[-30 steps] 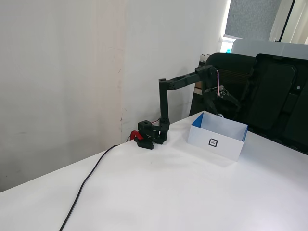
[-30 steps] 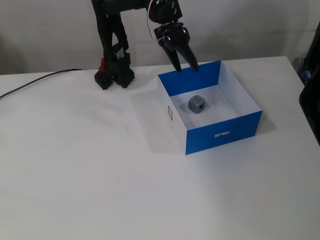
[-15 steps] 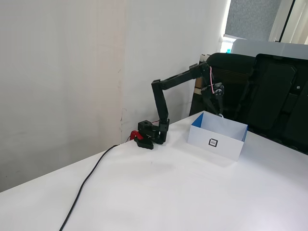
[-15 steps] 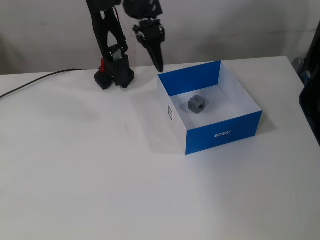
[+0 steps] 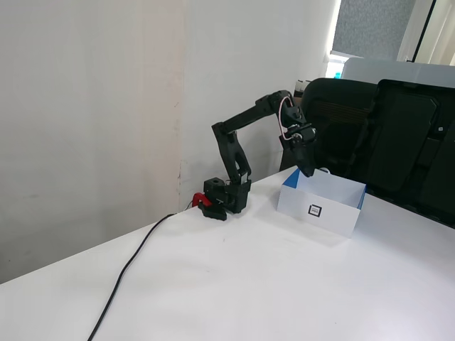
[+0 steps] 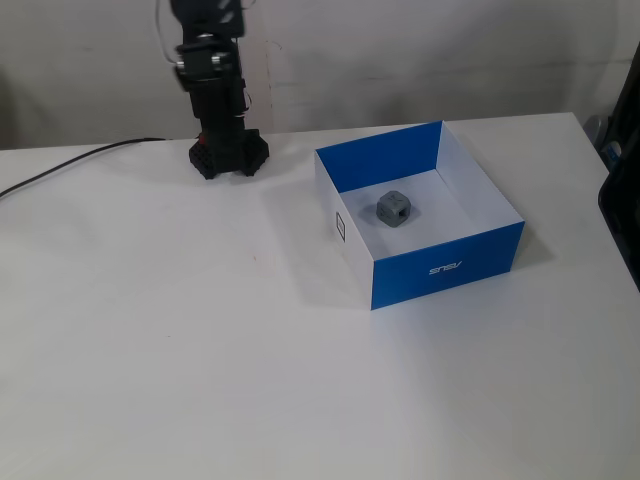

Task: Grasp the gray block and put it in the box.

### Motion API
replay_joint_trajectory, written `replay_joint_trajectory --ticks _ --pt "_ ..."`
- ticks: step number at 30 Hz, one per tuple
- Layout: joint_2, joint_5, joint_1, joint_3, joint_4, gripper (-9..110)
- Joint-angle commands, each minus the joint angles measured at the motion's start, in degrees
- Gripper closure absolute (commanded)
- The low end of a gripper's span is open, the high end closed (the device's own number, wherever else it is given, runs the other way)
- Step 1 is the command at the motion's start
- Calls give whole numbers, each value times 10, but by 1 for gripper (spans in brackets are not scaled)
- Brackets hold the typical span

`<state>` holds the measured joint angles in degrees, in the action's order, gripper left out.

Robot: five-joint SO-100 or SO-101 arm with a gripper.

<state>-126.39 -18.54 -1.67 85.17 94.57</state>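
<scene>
- The gray block is seen resting on the white floor of the box, roughly at its middle and apart from all four walls, in a fixed view.
- The box is shown standing on the white table in both fixed views; a small black-and-white square marker is carried on one of its outer sides.
- The gripper is seen in a fixed view pointing downward beside the box, with nothing held; its fingers are too dark and small for their spacing to be told.
- The arm's base is fixed to the table beside a red part.
- A black cable is laid across the table from the base.
</scene>
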Motion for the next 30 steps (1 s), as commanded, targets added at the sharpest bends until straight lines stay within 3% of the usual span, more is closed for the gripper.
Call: replay_joint_trajectory --ticks 1,7,15,30 --pt "-83 -25 79 57 -56 101" --pt "-200 -35 134 212 -130 101" --pt "-323 -18 128 400 -172 101" --pt "-568 114 94 671 -238 101"
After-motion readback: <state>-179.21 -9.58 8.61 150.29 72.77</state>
